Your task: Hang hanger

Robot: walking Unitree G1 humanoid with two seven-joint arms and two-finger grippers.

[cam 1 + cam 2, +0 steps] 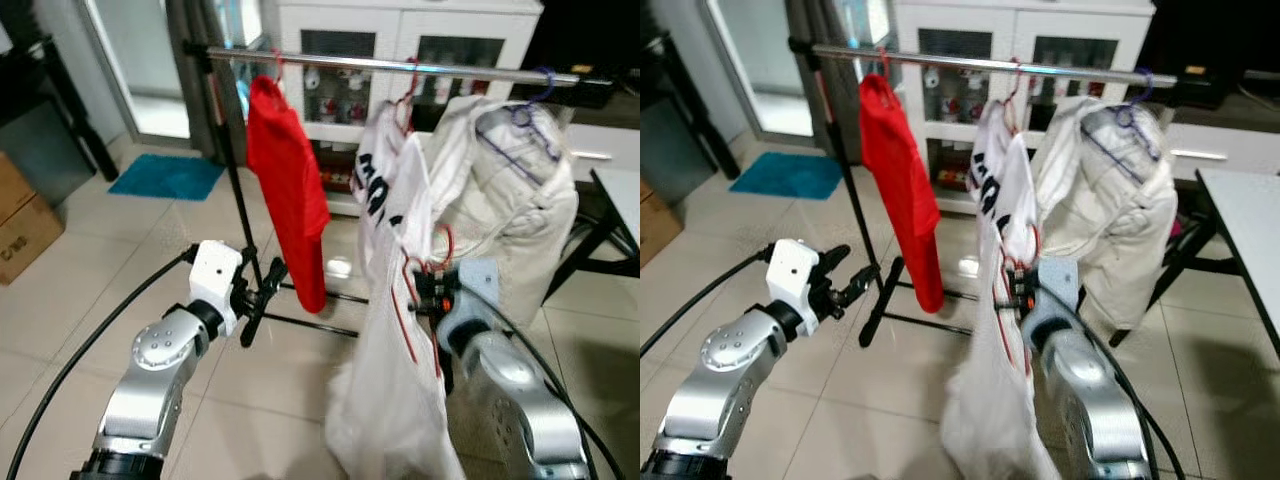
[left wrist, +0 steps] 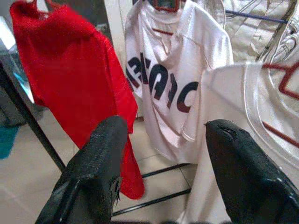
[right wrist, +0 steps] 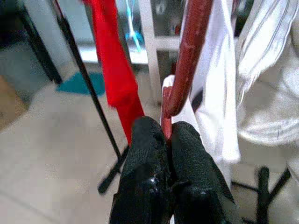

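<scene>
A white cabinet with glass doors stands behind the clothes rack; small things sit on its shelves, too blurred to name. A cardboard box lies at the left edge, cut off, its inside hidden.

The rack is a silver rail on a black stand. From it hang a cream jacket on a blue hanger, a white shirt with dark lettering on a red hanger, and a red shirt.

A white garment hangs low in front of the rack, covering part of the right gripper. It sits on the red hanger, which is below the rail and not hooked on it. In the head views only thin red curves of this hanger show through the cloth. In the right wrist view it is a glossy, dark red curved bar.

The right gripper is clamped tight on that bar's lower end. The left gripper is raised toward the red shirt, fingers spread wide and holding nothing.

A teal mat lies on the floor tiles.
</scene>
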